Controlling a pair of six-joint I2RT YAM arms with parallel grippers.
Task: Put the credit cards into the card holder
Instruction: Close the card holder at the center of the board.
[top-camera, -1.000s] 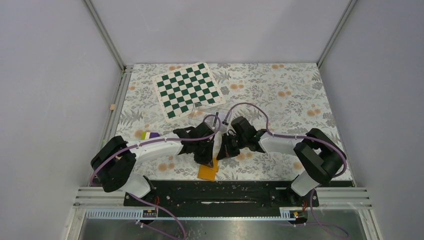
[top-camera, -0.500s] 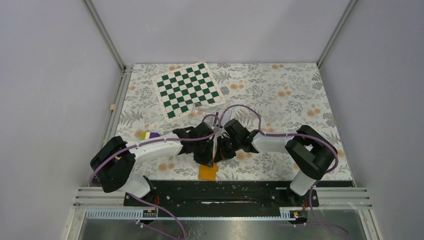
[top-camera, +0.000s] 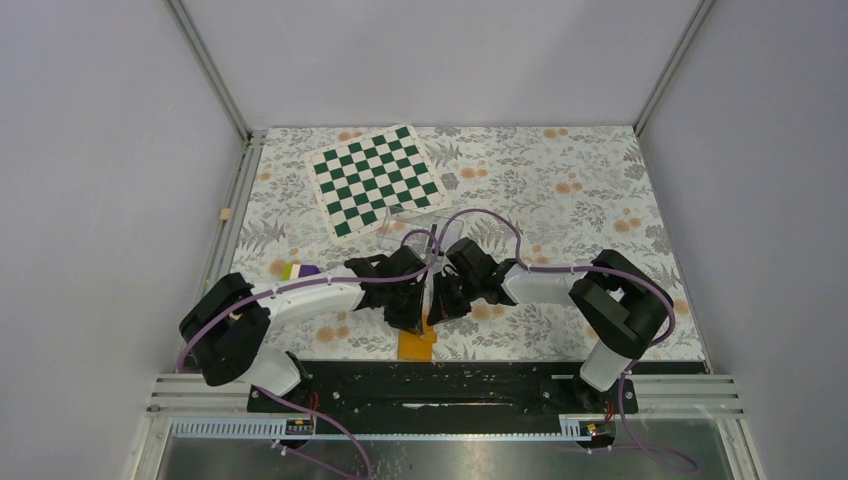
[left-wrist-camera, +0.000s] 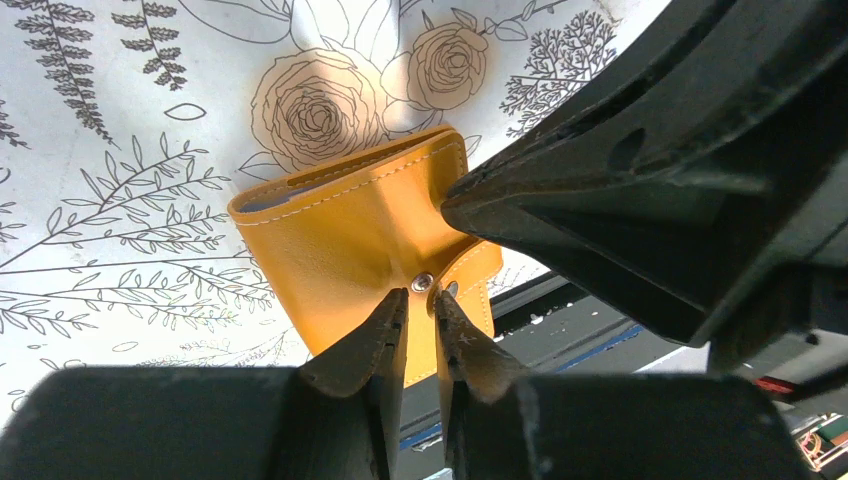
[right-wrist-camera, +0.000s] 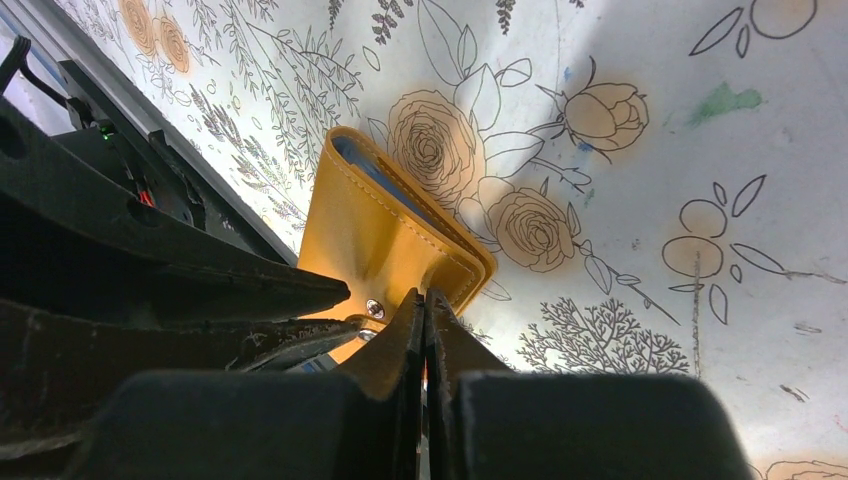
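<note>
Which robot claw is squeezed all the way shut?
The right gripper: its fingertips meet with no gap. The left gripper shows a thin slit between its fingers.

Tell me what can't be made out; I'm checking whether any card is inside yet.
Left wrist view: the left gripper blocks whether it pinches the snap tab.
Right wrist view: the shut right gripper hides what its tips touch.
Top view: both grippers cover part of the card holder.
Holder's inside: only a blue sliver shows.

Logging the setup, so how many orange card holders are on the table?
1. The card holder sits folded near the front edge of the table, at the tips of the left gripper and right gripper. Others may be hidden.
</note>
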